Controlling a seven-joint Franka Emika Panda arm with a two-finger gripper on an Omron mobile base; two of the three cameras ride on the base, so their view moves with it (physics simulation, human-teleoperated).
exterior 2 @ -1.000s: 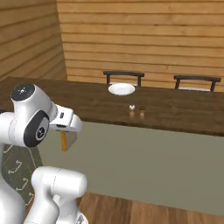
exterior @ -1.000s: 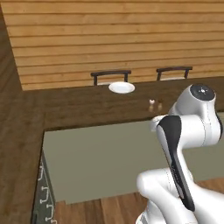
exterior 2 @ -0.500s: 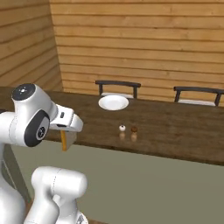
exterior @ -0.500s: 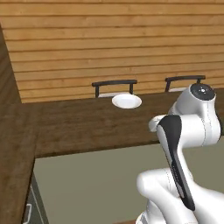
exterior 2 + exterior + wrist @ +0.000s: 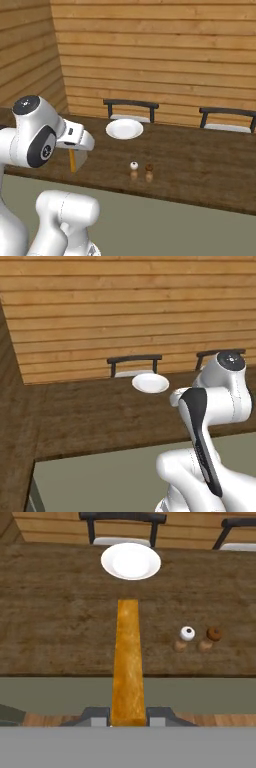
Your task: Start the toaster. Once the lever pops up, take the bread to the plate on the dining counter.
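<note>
Tan bread [image 5: 128, 662] edge-on in the tool [image 5: 128, 716]; white plate [image 5: 131, 561] on dark dining counter [image 5: 55, 622]

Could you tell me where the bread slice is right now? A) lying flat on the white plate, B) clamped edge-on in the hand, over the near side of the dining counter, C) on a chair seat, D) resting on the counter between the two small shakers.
B: in the hand view the bread stands edge-on between the fingers of the hand, short of the bare plate on the dining counter.
</note>
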